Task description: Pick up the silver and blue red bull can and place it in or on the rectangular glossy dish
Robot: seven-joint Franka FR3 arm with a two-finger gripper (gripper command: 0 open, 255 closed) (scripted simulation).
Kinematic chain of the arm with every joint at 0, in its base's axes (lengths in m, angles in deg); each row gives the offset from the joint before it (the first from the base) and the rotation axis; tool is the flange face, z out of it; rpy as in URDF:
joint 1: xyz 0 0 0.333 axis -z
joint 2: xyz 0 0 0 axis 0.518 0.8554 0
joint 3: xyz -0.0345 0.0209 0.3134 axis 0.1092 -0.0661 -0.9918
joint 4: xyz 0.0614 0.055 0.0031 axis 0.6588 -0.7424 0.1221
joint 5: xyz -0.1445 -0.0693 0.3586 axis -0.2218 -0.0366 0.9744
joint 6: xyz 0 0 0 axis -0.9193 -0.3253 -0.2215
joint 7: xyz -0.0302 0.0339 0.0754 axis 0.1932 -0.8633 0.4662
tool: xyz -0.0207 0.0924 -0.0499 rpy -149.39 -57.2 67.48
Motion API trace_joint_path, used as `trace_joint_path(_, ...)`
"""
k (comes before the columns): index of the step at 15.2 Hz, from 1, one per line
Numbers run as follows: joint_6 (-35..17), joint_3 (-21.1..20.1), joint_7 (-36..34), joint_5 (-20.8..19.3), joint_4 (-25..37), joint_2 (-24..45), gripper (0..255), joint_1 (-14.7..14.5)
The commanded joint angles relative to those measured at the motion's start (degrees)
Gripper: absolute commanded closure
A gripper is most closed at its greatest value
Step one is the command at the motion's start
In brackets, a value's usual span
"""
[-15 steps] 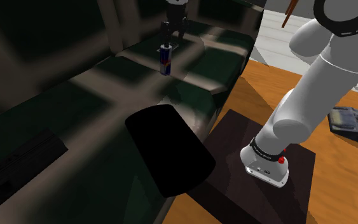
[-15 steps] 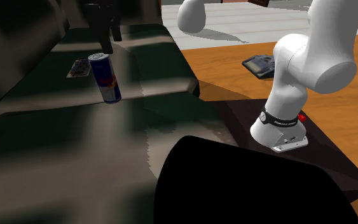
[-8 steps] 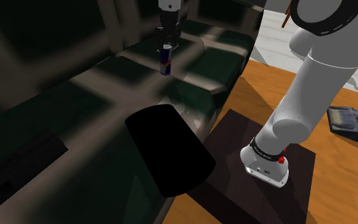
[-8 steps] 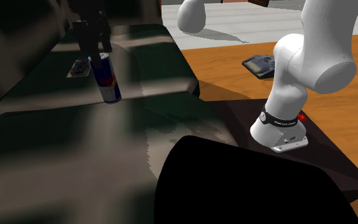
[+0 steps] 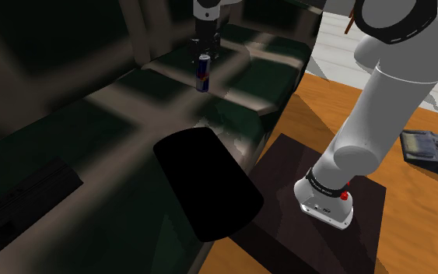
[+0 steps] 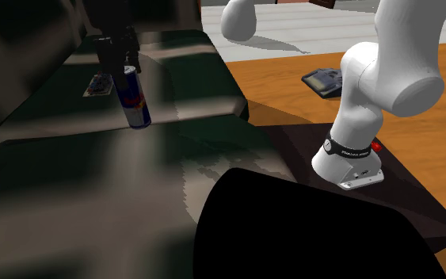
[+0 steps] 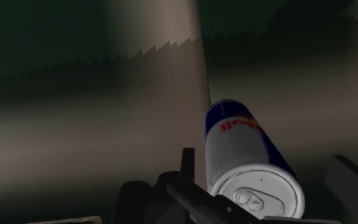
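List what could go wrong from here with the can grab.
1. In the wrist view the can sits off-centre in the open gripper, nearer one finger; closing may nudge or tip it.
2. In the second exterior view the dish lies close to the can; a finger might clip it.

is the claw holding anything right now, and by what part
Nothing is held: the claw is open, its fingers standing either side of the can near its top, not touching it.

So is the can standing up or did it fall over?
Standing up. The can rests on its base with its lid on top, just under the open gripper.
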Motion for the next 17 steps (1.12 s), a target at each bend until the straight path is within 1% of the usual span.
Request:
trace_joint_path(1, -0.03, 0.00, 0.00, 0.00, -0.02, 0.00, 0, 0.00)
trace_joint_path(3, -0.02, 0.00, 0.00, 0.00, -0.02, 0.00, 0, 0.00)
trace_joint_path(4, -0.02, 0.00, 0.00, 0.00, -0.02, 0.00, 255, 0.00)
trace_joint_path(13, 0.00, 0.00, 0.00, 0.00, 0.01, 0.00, 255, 0.00)
trace_joint_path(14, 0.00, 0.00, 0.00, 0.00, 0.01, 0.00, 0, 0.00)
trace_joint_path(17, -0.80, -0.64, 8.95, 0.36, 6.01, 6.51, 0, 0.37)
